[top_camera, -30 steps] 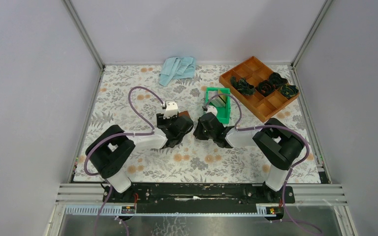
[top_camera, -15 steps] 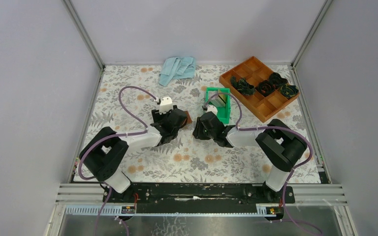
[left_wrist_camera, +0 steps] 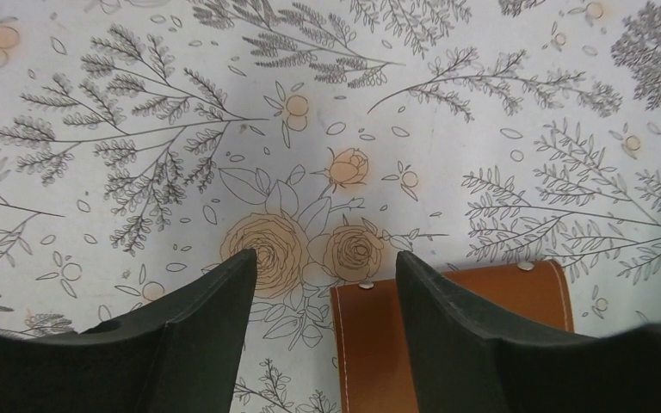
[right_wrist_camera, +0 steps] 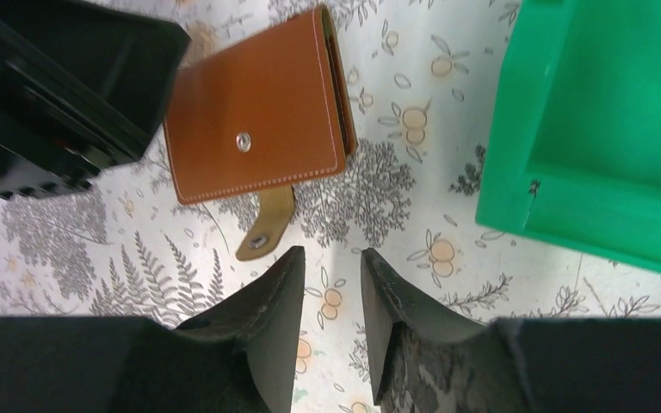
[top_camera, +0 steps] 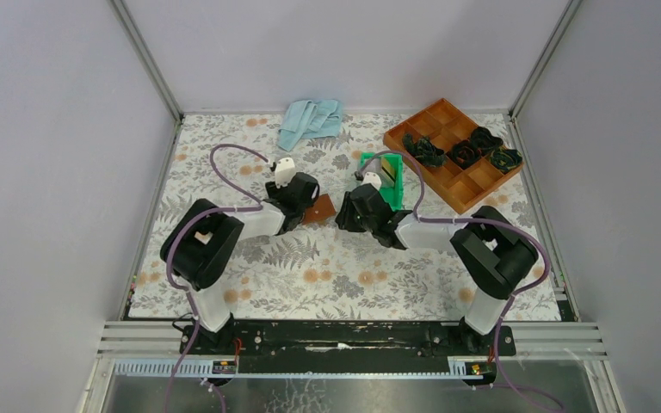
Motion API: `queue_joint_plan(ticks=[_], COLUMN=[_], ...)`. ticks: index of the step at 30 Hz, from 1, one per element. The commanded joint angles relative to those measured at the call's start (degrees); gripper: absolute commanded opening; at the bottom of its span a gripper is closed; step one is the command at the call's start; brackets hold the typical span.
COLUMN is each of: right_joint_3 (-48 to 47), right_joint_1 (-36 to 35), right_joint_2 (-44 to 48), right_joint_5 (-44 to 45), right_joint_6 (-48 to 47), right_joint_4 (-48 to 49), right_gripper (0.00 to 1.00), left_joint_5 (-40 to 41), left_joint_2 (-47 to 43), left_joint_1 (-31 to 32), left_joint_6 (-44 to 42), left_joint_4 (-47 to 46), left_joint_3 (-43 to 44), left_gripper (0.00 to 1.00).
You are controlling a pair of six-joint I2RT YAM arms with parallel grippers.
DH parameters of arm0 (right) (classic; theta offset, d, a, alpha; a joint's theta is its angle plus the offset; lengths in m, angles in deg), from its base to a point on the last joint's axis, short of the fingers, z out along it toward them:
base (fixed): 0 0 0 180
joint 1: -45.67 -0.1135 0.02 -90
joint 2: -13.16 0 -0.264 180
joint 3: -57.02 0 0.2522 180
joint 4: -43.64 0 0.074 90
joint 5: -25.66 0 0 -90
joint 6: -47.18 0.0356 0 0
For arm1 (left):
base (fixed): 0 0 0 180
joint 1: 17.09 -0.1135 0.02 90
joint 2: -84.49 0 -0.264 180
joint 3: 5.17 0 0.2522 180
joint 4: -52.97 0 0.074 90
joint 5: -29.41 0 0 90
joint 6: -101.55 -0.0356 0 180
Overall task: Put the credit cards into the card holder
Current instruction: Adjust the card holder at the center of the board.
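The card holder [right_wrist_camera: 258, 142] lay shut, snap tab [right_wrist_camera: 271, 225] loose, at eleven o'clock of the right gripper [right_wrist_camera: 331, 254] — fingers narrowly apart, empty. The left gripper [left_wrist_camera: 323, 258] gaped wide over its edge. Best to pin one cover and lift the other — the credit cards [top_camera: 385, 175] stood in the green bin [right_wrist_camera: 585, 129].

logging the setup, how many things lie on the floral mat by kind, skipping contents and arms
brown leather folding wallet: 1
green plastic bin: 1
orange-brown wooden compartment tray: 1
light blue crumpled cloth: 1
total: 4

card holder [left_wrist_camera: 368, 361] partly behind left claw [left_wrist_camera: 325, 258], close to top edge, green bin [right_wrist_camera: 585, 129] cropped at right edge
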Motion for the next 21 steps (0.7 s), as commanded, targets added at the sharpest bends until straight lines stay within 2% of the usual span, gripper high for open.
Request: queue_joint_plan(ticks=[1, 13, 21], right_joint_3=[-4.16, -7.48, -8.95], right_joint_1=[1.98, 2.48, 2.39], right_joint_2=[-0.97, -6.62, -8.42], right_joint_5=[0.69, -2.12, -4.62], right_joint_6=[0.11, -1.7, -2.73], right_joint_4=[-0.61, -2.96, -3.38], right_gripper=[0.37, 0.31, 0.3], left_joint_5=[-3.34, -5.16, -3.79], left_joint_2=[1.22, -2.32, -5.85], left_joint_1=[-0.83, -0.39, 4.7], left_joint_6=[0.75, 6.83, 9.31], left_joint_4=[-2.21, -3.2, -0.45], left_joint_3=[0.12, -10.64, -14.2], left_gripper=[0.66, 0.6, 0.59])
